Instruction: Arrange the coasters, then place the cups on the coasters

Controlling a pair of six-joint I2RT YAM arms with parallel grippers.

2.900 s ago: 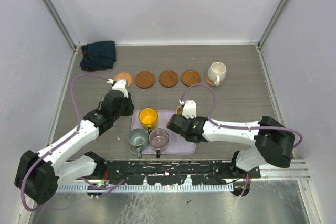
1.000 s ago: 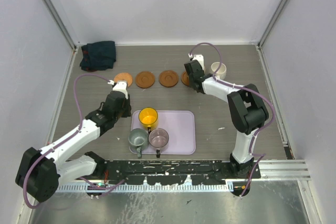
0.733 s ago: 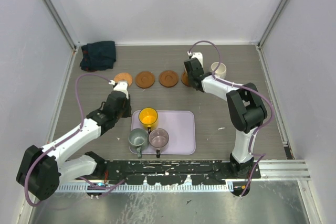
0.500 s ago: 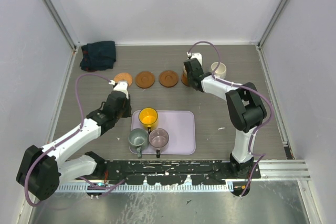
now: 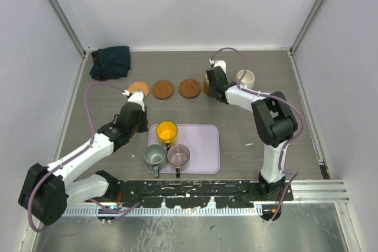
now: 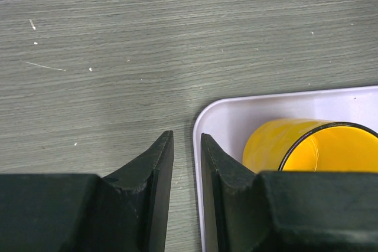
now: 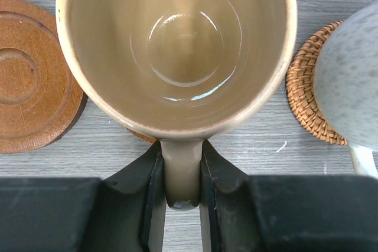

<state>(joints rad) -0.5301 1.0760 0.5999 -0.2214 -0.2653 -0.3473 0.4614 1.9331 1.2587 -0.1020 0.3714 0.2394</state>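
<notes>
Jaws of the right gripper [image 7: 180,172] pinch the handle of the tan-beige ceramic mug [image 7: 177,45], upright over a dark brown round coaster [image 7: 139,136] in the far row, beside the cream-white mug [image 7: 354,81]. Nearer the arms' bases, the left gripper [image 6: 185,154] hovers at a corner of the lilac rectangular tray [image 6: 227,119], fingers [image 6: 159,166] barely parted, grasping nothing.

Coasters [image 5: 163,89] in a back row, three cups [image 5: 167,131] on the tray [image 5: 204,146].
Right gripper [image 5: 211,85] sits between the coasters and the white cup [image 5: 245,78]; left gripper [image 5: 142,123] is at the tray's corner.
</notes>
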